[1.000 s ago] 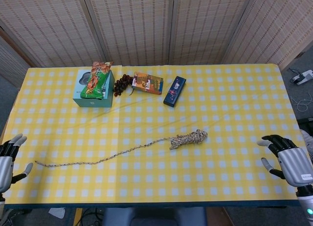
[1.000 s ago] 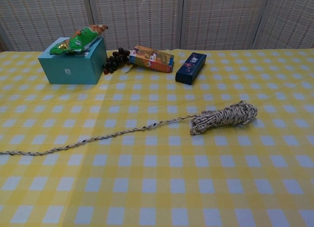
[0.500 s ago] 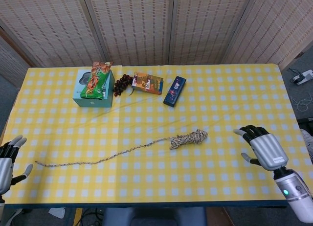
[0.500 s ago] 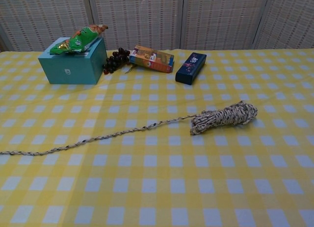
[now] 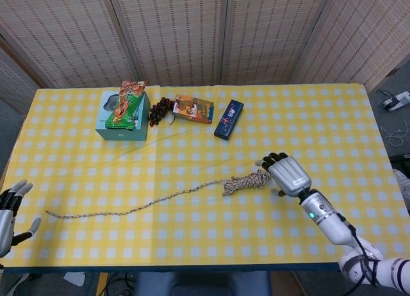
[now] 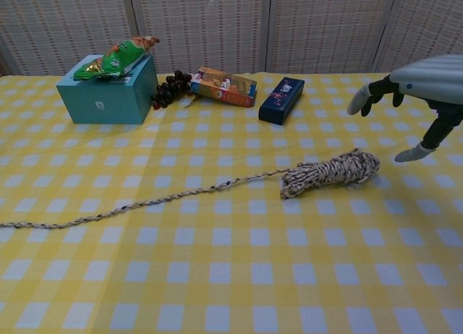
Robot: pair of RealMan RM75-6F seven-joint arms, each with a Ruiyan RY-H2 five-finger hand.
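Observation:
A speckled rope lies on the yellow checked tablecloth, its bundled end (image 5: 248, 180) (image 6: 331, 170) near the middle and a long loose tail (image 5: 128, 210) (image 6: 137, 203) running off to the left. My right hand (image 5: 287, 174) (image 6: 423, 87) hovers just right of the bundle with fingers spread and nothing in it. At the table's near left edge my left hand (image 5: 9, 216) is open and empty; the chest view does not show it.
At the back left stand a teal box (image 5: 122, 116) (image 6: 107, 90) with a green snack bag (image 5: 126, 104) (image 6: 118, 58) on top, a bunch of dark grapes (image 5: 160, 109) (image 6: 170, 88), an orange carton (image 5: 193, 108) (image 6: 223, 86) and a dark blue box (image 5: 229, 119) (image 6: 281, 100).
My right hand has swept in from the table's near right corner to beside the rope bundle, entering the chest view. The left hand has barely shifted. The rope has not moved.

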